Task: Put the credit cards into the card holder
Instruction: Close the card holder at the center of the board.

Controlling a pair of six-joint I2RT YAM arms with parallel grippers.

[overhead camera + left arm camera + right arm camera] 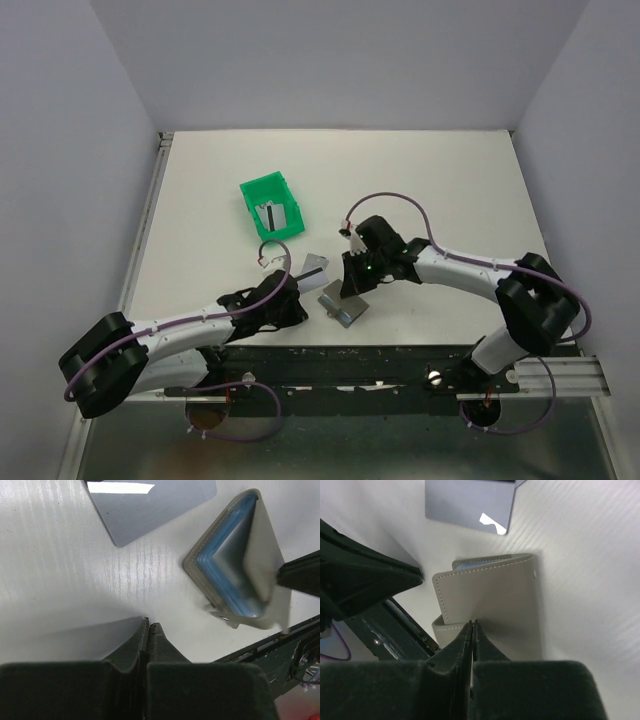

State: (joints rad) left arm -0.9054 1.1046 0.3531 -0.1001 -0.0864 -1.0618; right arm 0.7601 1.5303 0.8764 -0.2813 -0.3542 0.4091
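Observation:
The grey-brown card holder (343, 306) lies near the table's front edge, partly open, with its light blue inside (235, 565) showing. My right gripper (473, 623) is shut on the edge of the holder's upper flap (490, 595), which is raised off the lower half. Two overlapping silver-grey credit cards lie on the table just beyond the holder (150, 510) (467, 502). Another credit card (270, 217) stands inside the green bin. My left gripper (149, 625) is shut with nothing in it, low over the table just left of the holder.
A green plastic bin (252, 193) sits mid-table, behind the left arm. The black rail of the table's front edge (280, 645) runs right beside the holder. Grey walls enclose the table on three sides.

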